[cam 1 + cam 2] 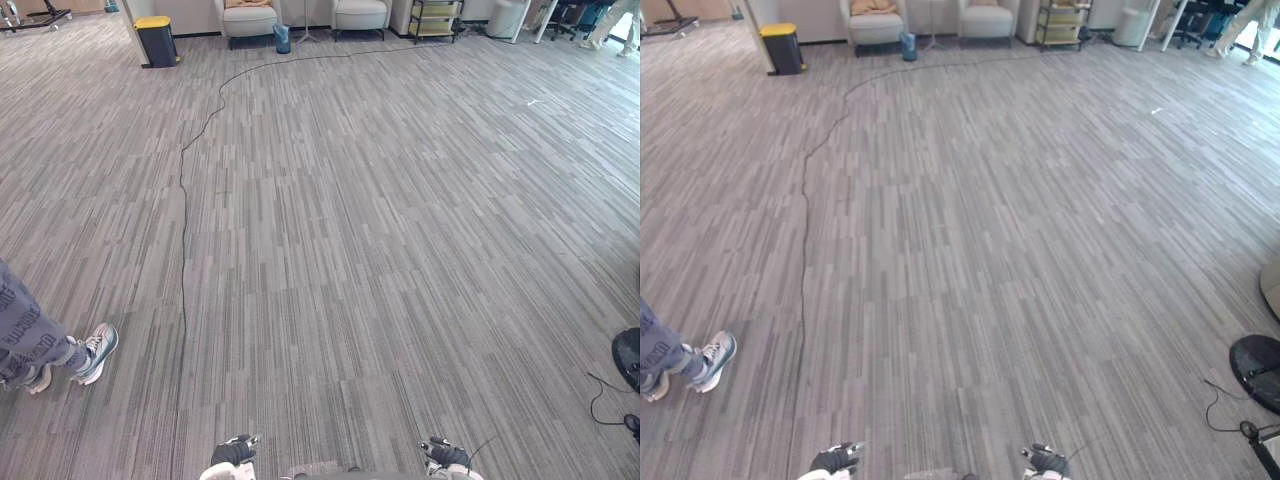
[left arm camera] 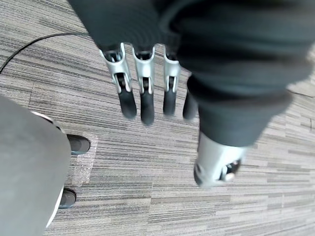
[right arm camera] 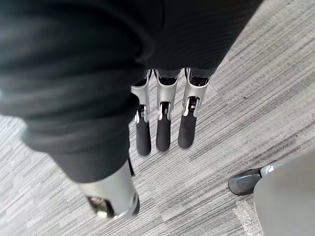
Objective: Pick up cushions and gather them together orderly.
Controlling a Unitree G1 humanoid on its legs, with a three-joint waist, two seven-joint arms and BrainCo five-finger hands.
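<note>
A tan cushion [image 1: 248, 3] lies on the seat of the left armchair [image 1: 250, 22] at the far end of the room. My left hand [image 1: 232, 452] and right hand [image 1: 446, 455] hang low at the near edge of the view, far from it. In the left wrist view the left hand's fingers [image 2: 142, 93] point straight down over the grey carpet and hold nothing. The right hand's fingers [image 3: 165, 118] are just as straight and empty above the carpet.
A person's leg and sneaker [image 1: 95, 350] stand at my near left. A black bin with a yellow lid [image 1: 156, 40], a second armchair [image 1: 360, 14] and a shelf cart [image 1: 435, 18] line the far wall. A black round base [image 1: 1258, 370] sits near right.
</note>
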